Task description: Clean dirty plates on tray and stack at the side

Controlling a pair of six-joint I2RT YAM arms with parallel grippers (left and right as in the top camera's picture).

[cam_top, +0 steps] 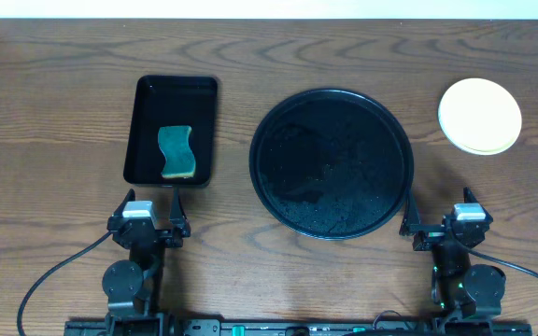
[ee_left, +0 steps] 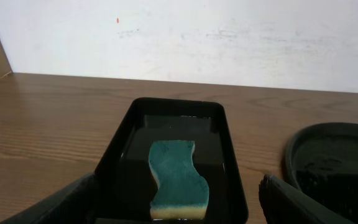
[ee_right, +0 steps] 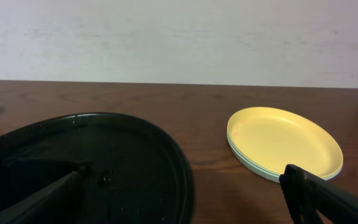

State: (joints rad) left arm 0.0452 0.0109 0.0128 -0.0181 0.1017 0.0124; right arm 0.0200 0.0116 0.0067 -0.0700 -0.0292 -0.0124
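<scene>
The plates point(cam_top: 479, 116) sit stacked, the pale yellow one on top, on the tabletop point(cam_top: 63, 93), apart from the round black tray point(cam_top: 344, 177) on its far right. The tray's surface glistens with droplets. To its left, a rectangular black tray point(cam_top: 143, 131) holds a teal sponge point(cam_top: 176, 152). The left gripper point(cam_top: 150, 201) and right gripper point(cam_top: 439, 213) sit at the near edge, jaws spread.
</scene>
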